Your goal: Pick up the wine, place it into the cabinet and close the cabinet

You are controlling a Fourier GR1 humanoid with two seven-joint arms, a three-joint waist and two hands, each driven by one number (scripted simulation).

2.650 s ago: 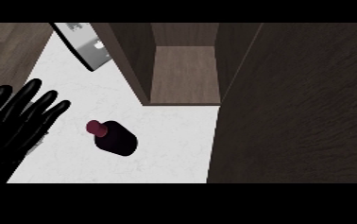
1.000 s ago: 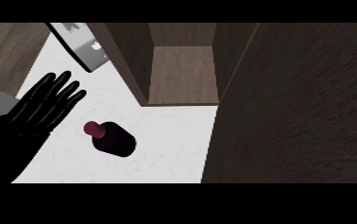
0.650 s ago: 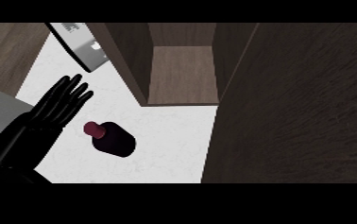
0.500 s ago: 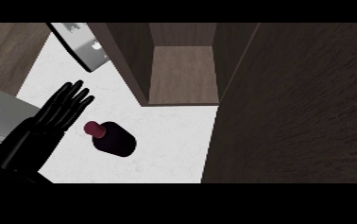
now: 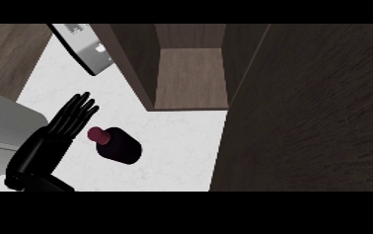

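The wine bottle (image 5: pixel 116 146) stands on the white counter (image 5: pixel 178 149), dark-bodied with a magenta cap, seen from above. My left hand (image 5: pixel 55 139) is just left of the bottle, fingers straight and pointing up-right, close to the cap but holding nothing. The open cabinet (image 5: pixel 191 80) sits behind the bottle, its brown shelf bare. Its dark door (image 5: pixel 299 114) stands swung open along the right side. My right hand does not show.
A grey appliance with a dark frame (image 5: pixel 87 48) leans at the upper left. Wood panelling (image 5: pixel 22 55) borders the counter at the far left. A grey forearm (image 5: pixel 15 127) enters at the left edge.
My left hand has moved right and forward, from the left edge to right beside the bottle. Its fingers have drawn together. The bottle has not moved.
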